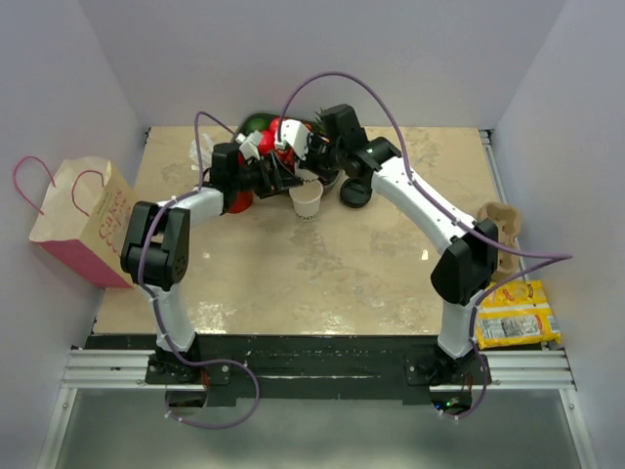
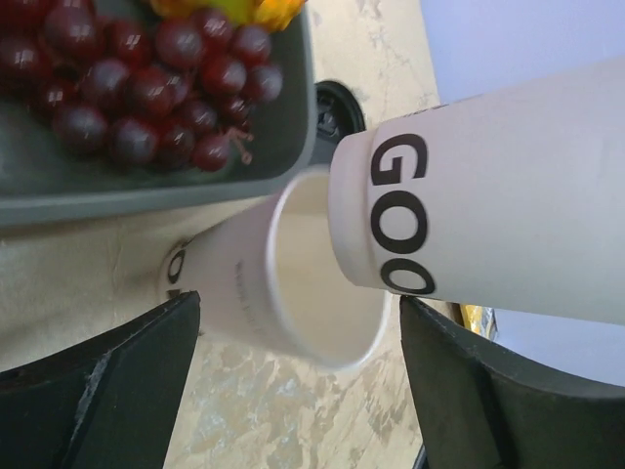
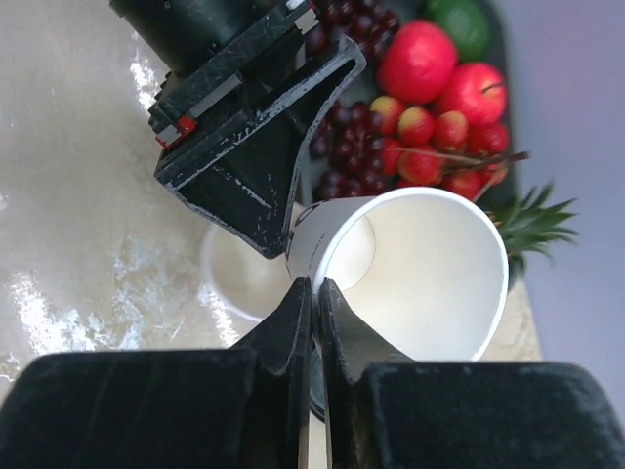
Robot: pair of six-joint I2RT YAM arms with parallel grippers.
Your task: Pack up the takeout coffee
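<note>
No lidded takeout coffee shows; it is out of view. A lidless white paper cup point(image 1: 306, 200) point(image 2: 244, 283) point(image 3: 239, 274) stands on the table before the fruit tray. My right gripper point(image 3: 314, 285) is shut on the rim of a second white cup point(image 3: 430, 264) point(image 2: 508, 215), printed with black letters and tilted on its side. That cup's base hangs at the standing cup's mouth. My left gripper point(image 2: 298, 303) point(image 1: 285, 176) is open, its fingers point(image 2: 107, 381) wide on either side of the cups and holding nothing. A round black lid point(image 1: 354, 192) point(image 2: 337, 112) lies on the table beside them.
A dark tray point(image 2: 146, 200) of grapes point(image 3: 352, 147), apples and other fruit sits at the back. A pink paper bag point(image 1: 83, 220) stands at the left edge. A cardboard cup carrier point(image 1: 500, 230) and a yellow snack packet point(image 1: 513, 315) lie at the right.
</note>
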